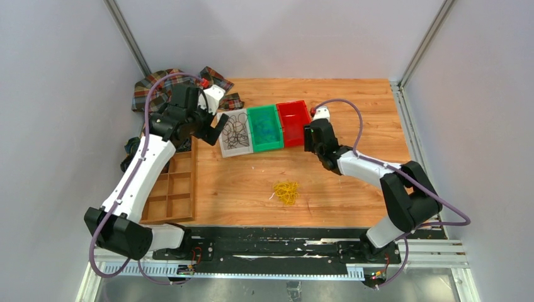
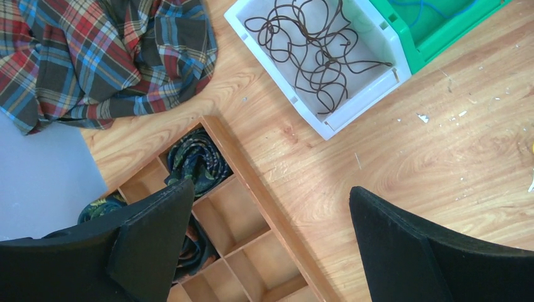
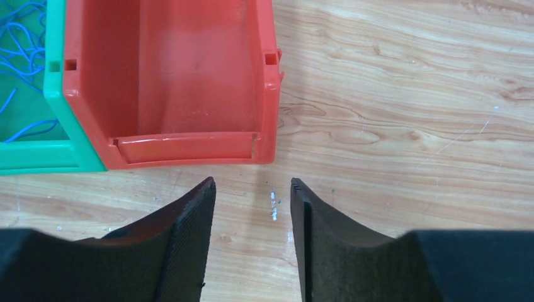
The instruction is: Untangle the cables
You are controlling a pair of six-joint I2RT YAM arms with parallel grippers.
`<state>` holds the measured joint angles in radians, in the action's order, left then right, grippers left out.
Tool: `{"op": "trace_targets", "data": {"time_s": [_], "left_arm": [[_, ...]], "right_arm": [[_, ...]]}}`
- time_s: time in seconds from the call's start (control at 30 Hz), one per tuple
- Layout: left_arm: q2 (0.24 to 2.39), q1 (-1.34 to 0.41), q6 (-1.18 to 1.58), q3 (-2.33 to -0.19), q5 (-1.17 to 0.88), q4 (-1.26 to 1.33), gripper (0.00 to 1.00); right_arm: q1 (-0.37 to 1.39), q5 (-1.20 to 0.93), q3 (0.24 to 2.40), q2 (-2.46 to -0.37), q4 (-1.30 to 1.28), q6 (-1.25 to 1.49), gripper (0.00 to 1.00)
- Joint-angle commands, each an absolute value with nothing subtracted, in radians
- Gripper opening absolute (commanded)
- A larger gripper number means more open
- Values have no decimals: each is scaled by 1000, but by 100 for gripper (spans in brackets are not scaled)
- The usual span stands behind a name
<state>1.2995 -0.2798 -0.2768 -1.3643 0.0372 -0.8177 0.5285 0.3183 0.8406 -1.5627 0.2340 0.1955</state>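
Note:
The cables lie in three lots. A yellow tangle (image 1: 286, 192) rests on the bare table. Black strands (image 1: 236, 131) (image 2: 318, 47) fill the white bin (image 2: 352, 116). Blue strands (image 1: 264, 128) (image 3: 19, 56) lie in the green bin (image 3: 38, 157). The red bin (image 1: 293, 124) (image 3: 189, 148) holds nothing. My left gripper (image 1: 204, 129) (image 2: 271, 187) hangs wide open over the wooden tray's edge, just left of the white bin. My right gripper (image 1: 313, 135) (image 3: 252, 180) stands at the red bin's near right corner, its jaws narrowly apart with only bare wood between them.
A plaid cloth (image 1: 160, 85) (image 2: 107, 56) is heaped at the back left. A wooden compartment tray (image 1: 173, 189) (image 2: 252, 182) lies along the left side, with dark patterned fabric (image 2: 198, 157) in some of its cells. White walls close in the table.

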Motion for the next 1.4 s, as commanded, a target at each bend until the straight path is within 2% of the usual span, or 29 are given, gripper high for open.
{"op": "trace_targets", "data": {"time_s": [0.0,0.07,0.13,0.33,0.5,0.63,0.77,0.93,1.07,1.17,1.37], "left_arm": [[1255,-279,-271,-1341,17,-825,98],[1256,-279,-269,-1334,22,-825,98],[1257,-279,-272,-1332,22,-824,98],[1248,-279,-291,-1340,-9,-824,98],[1266,-279,-293,-1377,0,-855,98],[1257,-279,-295,-1367,-22,-859,98],[1257,-279,-306,-1368,-25,-861,98],[1240,-279,-329,-1358,-37,-861,98],[1219,-279,-350,-1336,-62,-863,98],[1215,-280,-366,-1328,-68,-872,98],[1224,-279,-382,-1327,-74,-876,98]], "right_arm": [[533,375,872,-1570,246,181,54],[516,371,921,-1602,233,171,61],[492,351,974,-1640,209,164,64],[453,320,1098,-1772,189,147,62],[457,282,1133,-1834,169,169,48],[471,297,1050,-1795,222,199,35],[491,322,968,-1742,267,215,18],[517,331,929,-1704,273,201,6],[529,353,901,-1667,266,212,11],[543,403,889,-1639,231,247,10],[570,516,866,-1617,100,474,13]]}}
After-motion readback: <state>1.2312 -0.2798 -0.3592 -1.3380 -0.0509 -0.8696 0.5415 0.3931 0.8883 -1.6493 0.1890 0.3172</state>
